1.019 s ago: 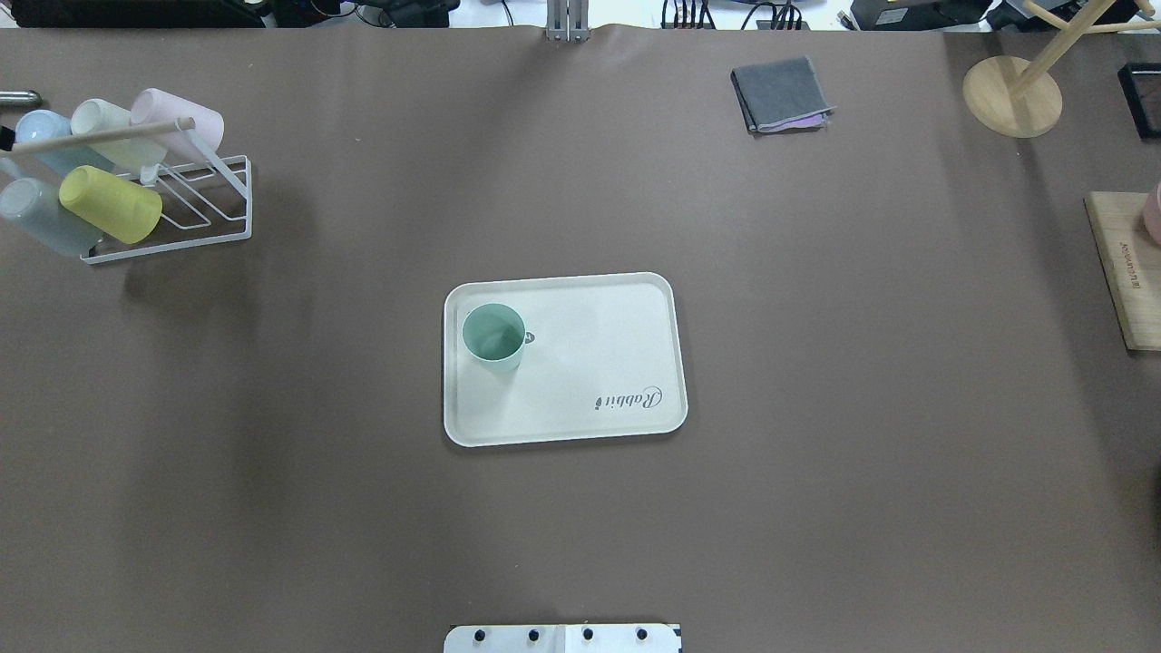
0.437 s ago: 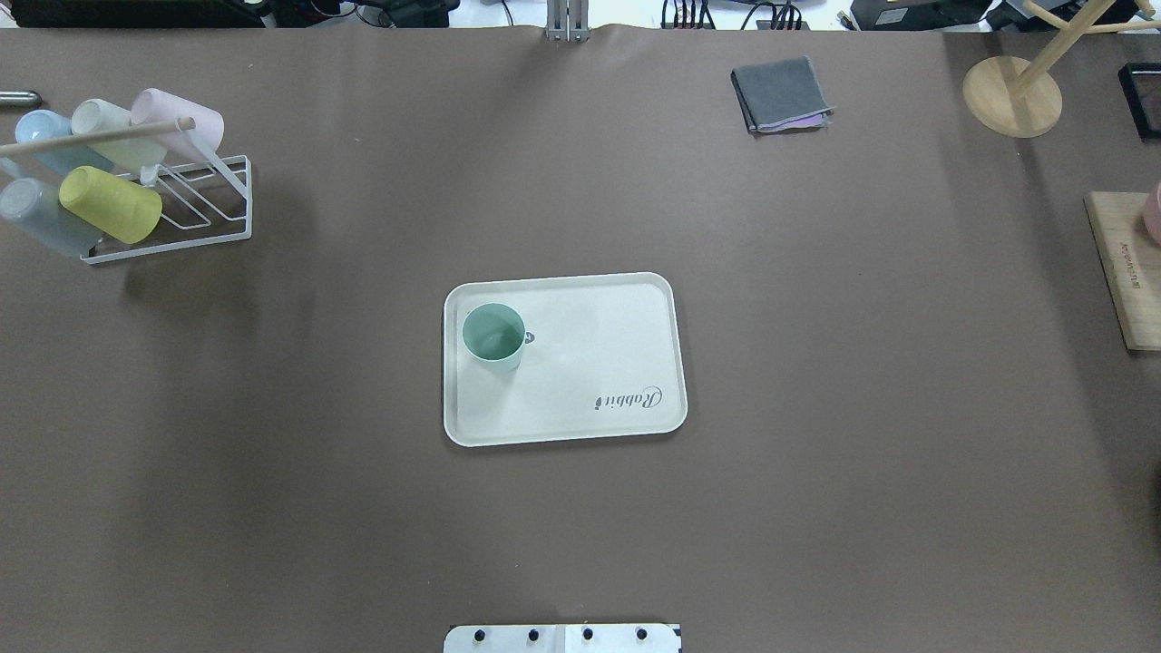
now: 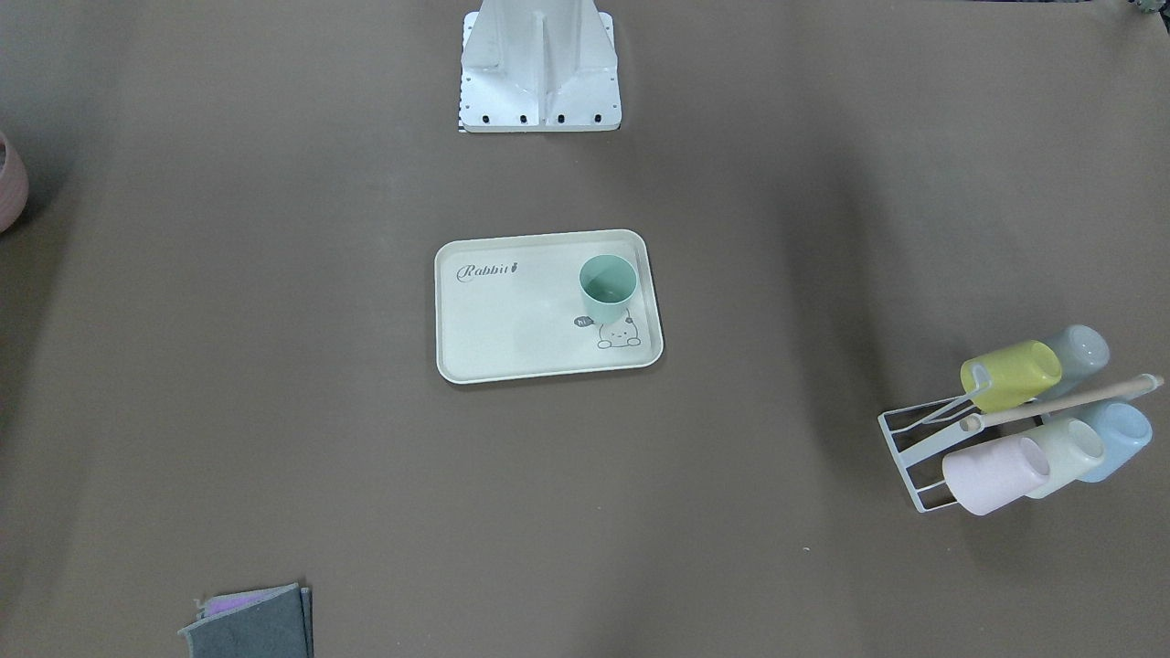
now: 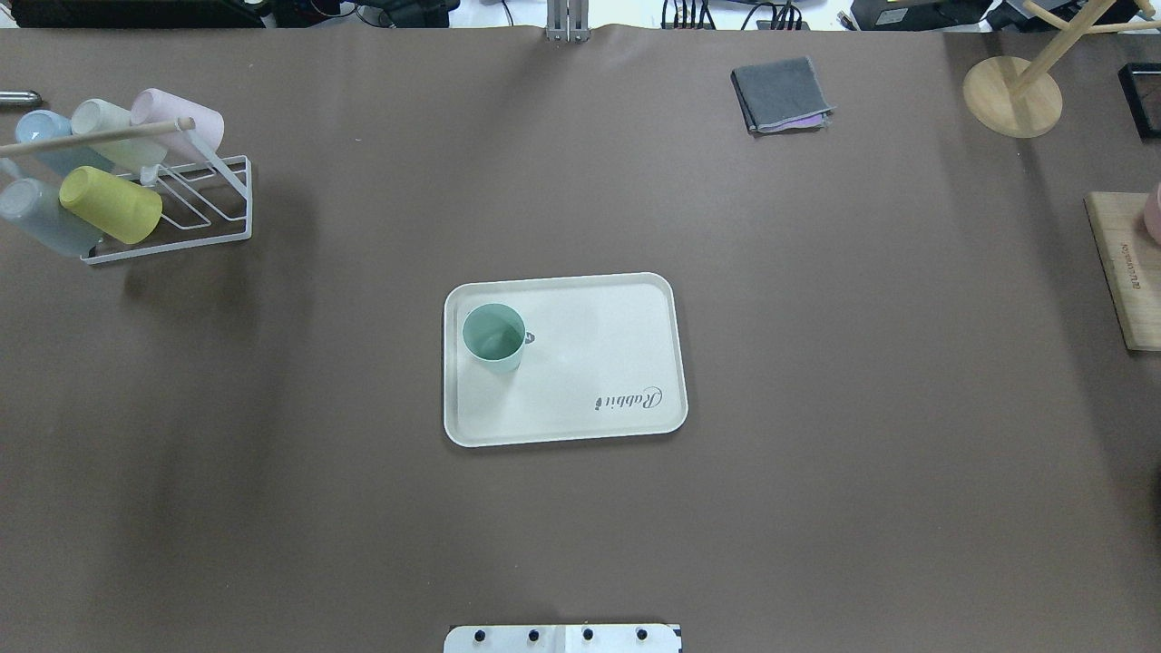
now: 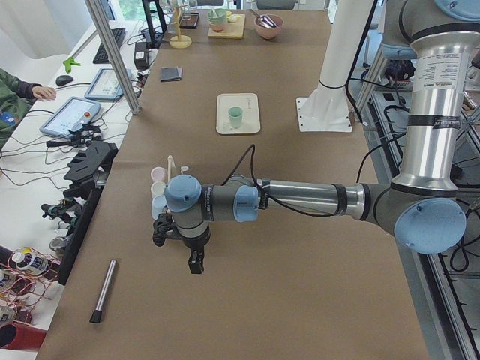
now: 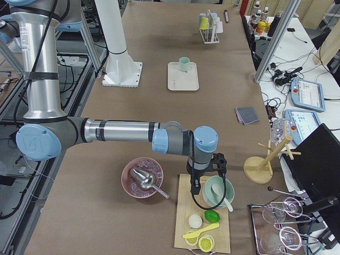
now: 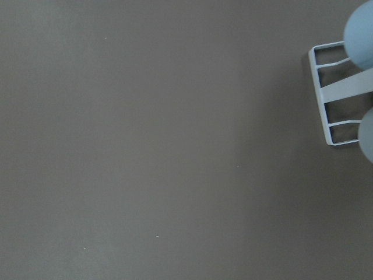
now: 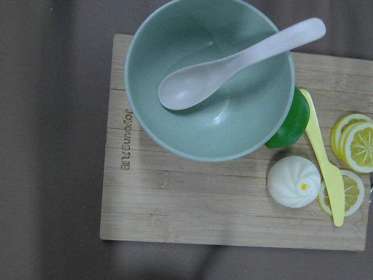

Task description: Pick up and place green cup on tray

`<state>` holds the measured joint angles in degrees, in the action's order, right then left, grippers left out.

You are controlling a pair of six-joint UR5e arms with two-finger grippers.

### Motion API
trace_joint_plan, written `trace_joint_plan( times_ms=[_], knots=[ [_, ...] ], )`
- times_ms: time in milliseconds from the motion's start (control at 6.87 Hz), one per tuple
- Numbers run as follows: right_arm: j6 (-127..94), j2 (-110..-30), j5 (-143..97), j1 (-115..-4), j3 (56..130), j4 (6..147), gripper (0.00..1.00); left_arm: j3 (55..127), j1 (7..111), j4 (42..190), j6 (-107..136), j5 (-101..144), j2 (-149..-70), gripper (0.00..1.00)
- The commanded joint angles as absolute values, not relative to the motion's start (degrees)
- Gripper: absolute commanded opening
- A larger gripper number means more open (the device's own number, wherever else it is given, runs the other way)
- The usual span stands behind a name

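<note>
Brown table [image 4: 816, 453] bears the tray [image 4: 590, 363], cup [image 4: 494, 337] upright in its left-side corner. Far off at opposite ends hang the left gripper [image 5: 193, 262] and right gripper [image 6: 195, 186]; whether their jaws are apart, I cannot tell.

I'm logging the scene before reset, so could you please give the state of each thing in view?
Cream rectangular plastic tray, flat on table.
Muted green plastic cup, upright, empty, on tray.
Yellow plastic cup, tilted on white wire rack.
Grey cloth, folded.
Pale green bowl, upright, holding white spoon.
Left gripper, right gripper, cannot tell.
</note>
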<state>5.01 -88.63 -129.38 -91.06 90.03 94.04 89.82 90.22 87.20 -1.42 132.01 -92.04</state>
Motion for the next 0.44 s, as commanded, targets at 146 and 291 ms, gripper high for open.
trace_joint_plan(
  times_ms=[146,291],
  knots=[
    [5.01,-88.59,-129.37,-91.05,90.09,94.04,1.00,87.99,91.14,87.89,-3.96,134.03,-91.85,0.99],
    [5.01,-88.59,-129.37,-91.05,90.09,94.04,1.00,87.98,91.23,87.80,-3.96,134.38,-91.85,0.99]
  ],
)
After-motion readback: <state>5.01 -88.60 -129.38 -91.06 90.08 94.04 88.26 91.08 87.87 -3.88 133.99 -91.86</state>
